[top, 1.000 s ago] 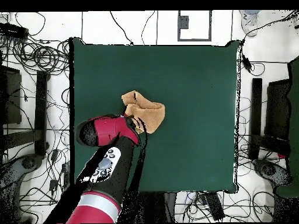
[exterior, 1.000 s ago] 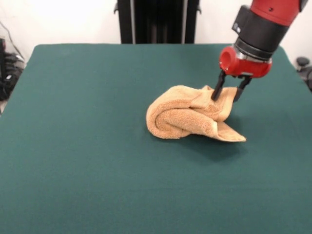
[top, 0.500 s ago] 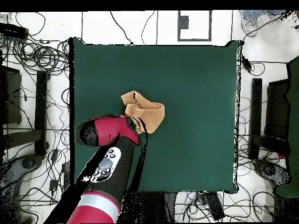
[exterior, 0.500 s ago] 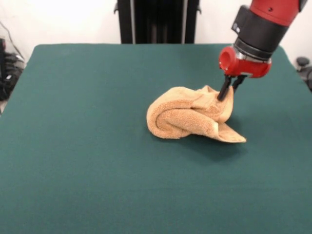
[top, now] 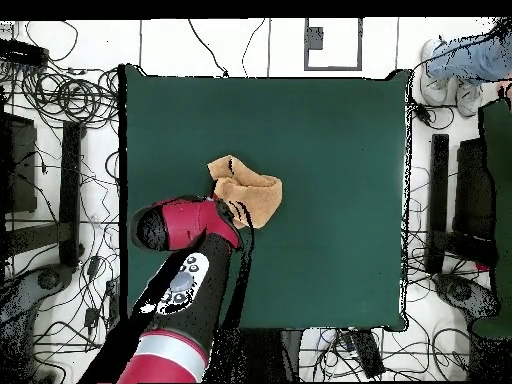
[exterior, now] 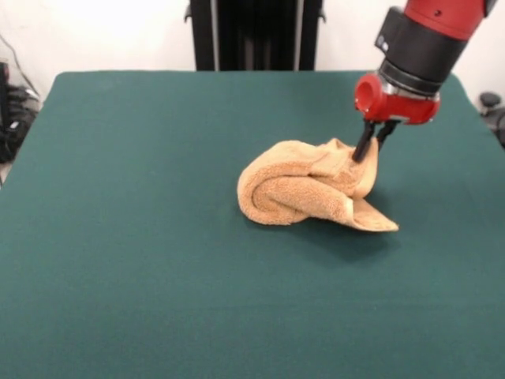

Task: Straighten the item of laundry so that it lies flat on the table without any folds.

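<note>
The item of laundry (exterior: 304, 189), an orange-tan terry towel, lies crumpled and rolled over itself near the middle of the dark green table (exterior: 142, 237). In the overhead view the same towel (top: 252, 192) sits left of the table's (top: 330, 150) centre. My gripper (exterior: 369, 148) hangs at the towel's far right top edge, its black fingers closed together on a raised fold of the cloth. From above, the red wrist covers most of the gripper (top: 237, 212), which meets the towel's lower left edge.
A person's legs and shoes (top: 455, 70) show beyond the table's top right corner in the overhead view. Cables and dark equipment (top: 60, 180) ring the table on the floor.
One second ago the fingers stood apart astride the towel's top edge; they have since closed on that fold. A person has come into view at the overhead's top right.
</note>
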`<state>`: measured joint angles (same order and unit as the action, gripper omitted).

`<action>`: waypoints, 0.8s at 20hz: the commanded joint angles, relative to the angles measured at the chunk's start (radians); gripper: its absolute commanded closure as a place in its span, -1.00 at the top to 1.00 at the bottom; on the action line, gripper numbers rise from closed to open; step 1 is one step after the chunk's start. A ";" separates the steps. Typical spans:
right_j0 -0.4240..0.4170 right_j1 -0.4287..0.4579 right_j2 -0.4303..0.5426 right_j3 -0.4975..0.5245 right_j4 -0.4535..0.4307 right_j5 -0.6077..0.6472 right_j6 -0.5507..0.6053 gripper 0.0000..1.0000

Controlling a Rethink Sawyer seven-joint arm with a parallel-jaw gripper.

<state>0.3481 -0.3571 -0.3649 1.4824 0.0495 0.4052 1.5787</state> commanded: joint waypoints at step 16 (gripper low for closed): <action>-0.572 -0.693 0.602 0.533 0.076 0.201 -0.319 -1.00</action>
<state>-0.1412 -0.9446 -0.0436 1.7880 0.0823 0.5556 1.5708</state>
